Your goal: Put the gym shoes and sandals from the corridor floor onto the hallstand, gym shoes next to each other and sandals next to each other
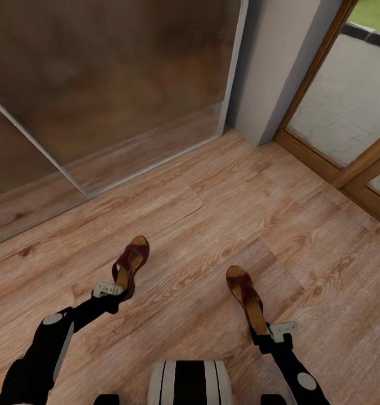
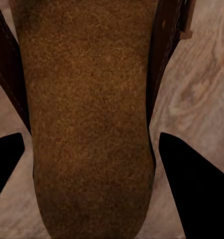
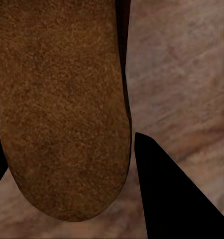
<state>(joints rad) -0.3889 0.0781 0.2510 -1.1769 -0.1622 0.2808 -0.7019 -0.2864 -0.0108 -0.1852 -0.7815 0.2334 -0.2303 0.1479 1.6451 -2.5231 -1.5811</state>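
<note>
I have one dark brown leather sandal (image 1: 131, 261) pinched in my left gripper (image 1: 112, 293) and its twin (image 1: 246, 293) in my right gripper (image 1: 267, 336), heels first. Neither has reached the rack, and I judge the trainers remain to be done.

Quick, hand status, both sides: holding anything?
Left hand: closed on the left sandal at its heel.
Right hand: closed on the right sandal at its heel.
</note>
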